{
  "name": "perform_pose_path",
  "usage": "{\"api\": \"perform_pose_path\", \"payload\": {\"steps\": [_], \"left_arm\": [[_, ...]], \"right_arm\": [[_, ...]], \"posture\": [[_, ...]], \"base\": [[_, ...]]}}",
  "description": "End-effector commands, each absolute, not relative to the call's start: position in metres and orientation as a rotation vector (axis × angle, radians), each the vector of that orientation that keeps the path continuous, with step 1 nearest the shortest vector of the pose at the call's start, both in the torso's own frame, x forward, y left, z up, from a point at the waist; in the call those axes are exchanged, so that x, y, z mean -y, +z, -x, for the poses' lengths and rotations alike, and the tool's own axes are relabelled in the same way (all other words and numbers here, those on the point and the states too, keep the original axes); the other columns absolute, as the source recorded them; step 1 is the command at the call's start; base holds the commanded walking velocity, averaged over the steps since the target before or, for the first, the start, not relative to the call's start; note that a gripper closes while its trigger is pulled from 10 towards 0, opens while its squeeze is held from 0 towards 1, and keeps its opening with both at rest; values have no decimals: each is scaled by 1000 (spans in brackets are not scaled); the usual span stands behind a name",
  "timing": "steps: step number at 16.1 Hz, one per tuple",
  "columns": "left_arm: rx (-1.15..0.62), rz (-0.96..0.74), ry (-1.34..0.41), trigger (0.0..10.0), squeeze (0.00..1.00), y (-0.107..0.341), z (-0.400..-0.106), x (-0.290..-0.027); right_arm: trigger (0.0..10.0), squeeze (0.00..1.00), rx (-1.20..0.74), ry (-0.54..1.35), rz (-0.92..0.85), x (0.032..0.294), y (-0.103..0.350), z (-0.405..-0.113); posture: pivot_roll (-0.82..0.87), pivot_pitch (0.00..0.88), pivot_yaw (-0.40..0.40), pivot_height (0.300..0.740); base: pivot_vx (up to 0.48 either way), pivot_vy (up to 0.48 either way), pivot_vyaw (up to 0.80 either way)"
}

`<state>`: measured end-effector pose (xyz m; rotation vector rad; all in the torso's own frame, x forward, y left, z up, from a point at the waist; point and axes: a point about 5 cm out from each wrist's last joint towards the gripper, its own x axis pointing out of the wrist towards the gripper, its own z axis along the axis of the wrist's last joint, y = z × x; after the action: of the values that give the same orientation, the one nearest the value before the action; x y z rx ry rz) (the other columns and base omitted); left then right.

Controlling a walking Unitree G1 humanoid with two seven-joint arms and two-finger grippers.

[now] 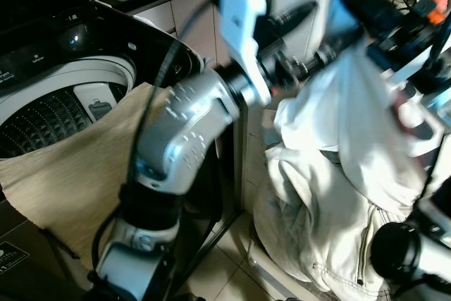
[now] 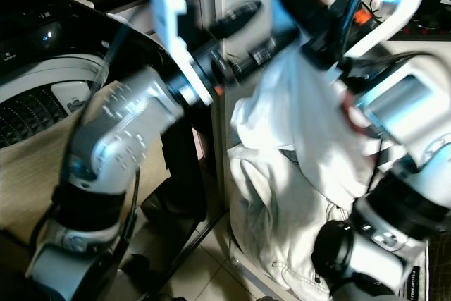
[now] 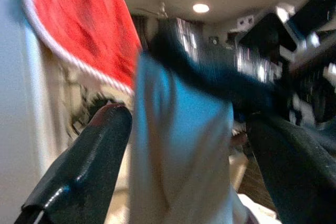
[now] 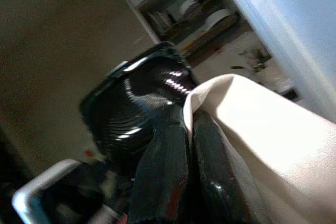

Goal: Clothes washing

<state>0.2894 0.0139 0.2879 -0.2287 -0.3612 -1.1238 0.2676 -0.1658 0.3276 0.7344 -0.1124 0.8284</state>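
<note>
Beside the washer (image 1: 63, 96), right claw (image 4: 189, 129) apparently pinches white garment (image 1: 338, 174).

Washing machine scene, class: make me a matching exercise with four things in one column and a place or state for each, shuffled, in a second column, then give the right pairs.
Things
1. white garment
2. beige cloth
3. left claw
4. right claw

Places or states
A. open, fingers spread on either side of the hanging fabric
B. draped over the washing machine's rim
C. shut on a fold of white fabric
D. lifted and hanging beside the machine

Pairs: 1-D, 2-B, 3-A, 4-C
</note>
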Motion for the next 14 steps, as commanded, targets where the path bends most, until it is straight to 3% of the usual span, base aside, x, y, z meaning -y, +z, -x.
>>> {"api": "perform_pose_path", "payload": {"steps": [1,3,4,5,6,9,11,14], "left_arm": [[325,235,-1172,10000,1000,283,-283,-10],[306,177,-1148,10000,1000,273,-283,-8],[292,150,-1112,10000,529,264,-286,-8],[288,157,-1118,10000,192,261,-285,-9],[285,169,-1134,10000,24,261,-284,-8],[269,188,-1210,10000,0,255,-276,-4],[191,246,-1183,0,0,248,-279,-1],[174,233,-1160,0,0,247,-281,-2]], "right_arm": [[0,0,115,861,-738,160,329,-263],[0,0,106,872,-767,157,328,-261],[0,0,91,884,-780,154,328,-258],[0,0,87,888,-791,153,328,-256],[0,0,85,890,-796,152,328,-255],[0,0,75,892,-799,150,327,-253],[0,0,56,887,-802,148,326,-251],[0,0,35,882,-796,143,324,-249]], "posture": [[-218,0,53,740],[-218,0,52,740],[-221,0,53,740],[-221,0,53,740],[-221,0,52,740],[-221,0,53,740],[-223,0,55,740],[-222,0,58,740]], "base": [[0,0,0],[0,0,0],[0,0,0],[0,0,0],[0,0,0],[0,0,0],[0,0,0],[0,0,0]]}}
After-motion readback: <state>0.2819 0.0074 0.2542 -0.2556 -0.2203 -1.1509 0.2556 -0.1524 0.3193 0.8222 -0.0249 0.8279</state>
